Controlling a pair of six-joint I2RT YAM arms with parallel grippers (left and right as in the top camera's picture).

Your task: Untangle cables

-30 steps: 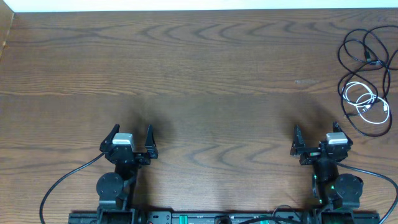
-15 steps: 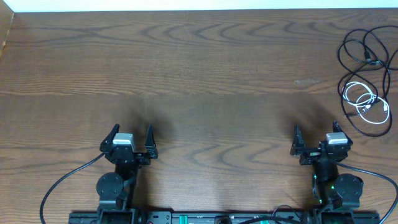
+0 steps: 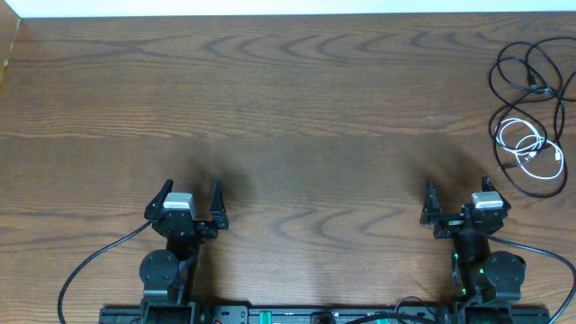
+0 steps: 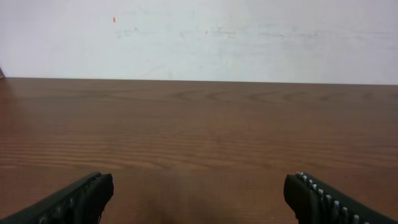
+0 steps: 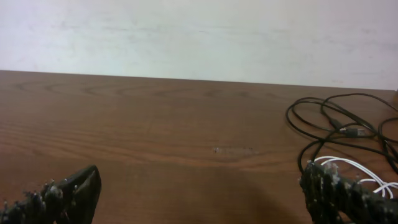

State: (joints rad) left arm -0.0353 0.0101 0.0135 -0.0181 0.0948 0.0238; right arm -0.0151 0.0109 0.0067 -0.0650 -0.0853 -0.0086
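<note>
Far right, the black cables (image 3: 533,85) run off the overhead edge, loops cut short. From the right wrist, the white cable (image 5: 348,163) is partly hidden behind the right fingers (image 5: 329,193), themselves cropped at the bottom. The plug (image 5: 353,131) is too small to identify.

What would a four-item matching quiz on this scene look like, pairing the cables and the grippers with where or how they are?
Things:
1. black cables
2. white cable
3. left gripper
4. right gripper

Descriptions:
A. open and empty, on the same side as the cable pile
B. small pale coil at the near end of the pile
C. open and empty, far from any cable
D. large dark loops at the far right

Pairs: 1-D, 2-B, 3-C, 4-A
</note>
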